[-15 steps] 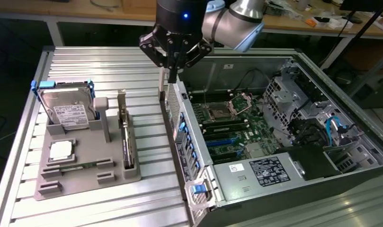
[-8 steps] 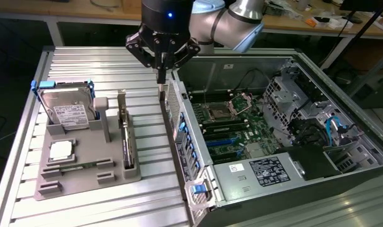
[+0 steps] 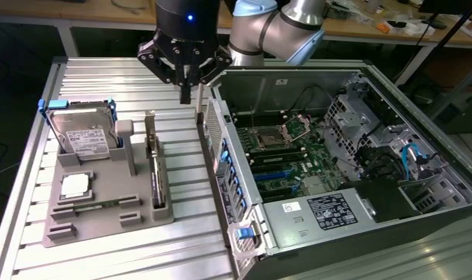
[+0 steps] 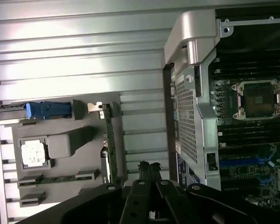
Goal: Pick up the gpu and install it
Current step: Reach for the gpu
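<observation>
A ribbed metal table [image 3: 103, 256] is seen in front of cluttered wooden workbenches, and on it everything is laid out. Toward the table edge on the exterior view's left, a grey holder [image 3: 103, 224] is set flat. At the holder's far left corner a silver hard drive [image 3: 84, 137] in a blue frame is propped upright; nearer the front, a square processor chip [image 3: 74, 185] is seated in a recess, and a narrow memory stick [image 3: 95, 205] is laid just in front of it. Along the holder's right edge the gpu [image 3: 154, 169] is stood on its long edge in a slot, untouched; in the wrist view the gpu [image 4: 108, 140] is seen as a thin green strip with its metal bracket at one end. Above the table, past the holder's far right corner and close to the gpu's far end but apart from it, the gripper [image 3: 186, 99] is hung with its fingers pressed together and nothing between them. Toward the table edge on the exterior view's right, an open computer case [image 3: 228, 169] is laid on its side, with the motherboard [image 3: 286, 151] exposed and a power supply [image 3: 321, 213] at its near end
</observation>
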You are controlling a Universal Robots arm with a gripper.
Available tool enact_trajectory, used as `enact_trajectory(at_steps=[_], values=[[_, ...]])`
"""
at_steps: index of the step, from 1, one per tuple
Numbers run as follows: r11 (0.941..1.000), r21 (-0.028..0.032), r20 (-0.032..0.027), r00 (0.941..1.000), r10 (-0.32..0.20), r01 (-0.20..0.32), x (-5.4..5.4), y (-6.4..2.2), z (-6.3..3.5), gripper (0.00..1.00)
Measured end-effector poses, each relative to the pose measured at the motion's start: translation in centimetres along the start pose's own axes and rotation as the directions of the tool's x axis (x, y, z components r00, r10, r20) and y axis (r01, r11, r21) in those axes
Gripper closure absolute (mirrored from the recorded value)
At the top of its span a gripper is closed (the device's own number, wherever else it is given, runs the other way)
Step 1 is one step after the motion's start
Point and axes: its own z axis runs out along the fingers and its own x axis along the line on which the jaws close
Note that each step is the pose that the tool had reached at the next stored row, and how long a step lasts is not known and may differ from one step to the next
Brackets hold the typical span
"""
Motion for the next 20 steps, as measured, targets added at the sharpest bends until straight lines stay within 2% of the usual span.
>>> enact_trajectory(at_steps=[16,20], values=[[1.0,0.0,0.0,1.0,0.0,0.0,4.5,-0.35,-0.05,0.89],[1.0,0.0,0.0,1.0,0.0,0.0,6.0,-0.46,-0.07,0.89]])
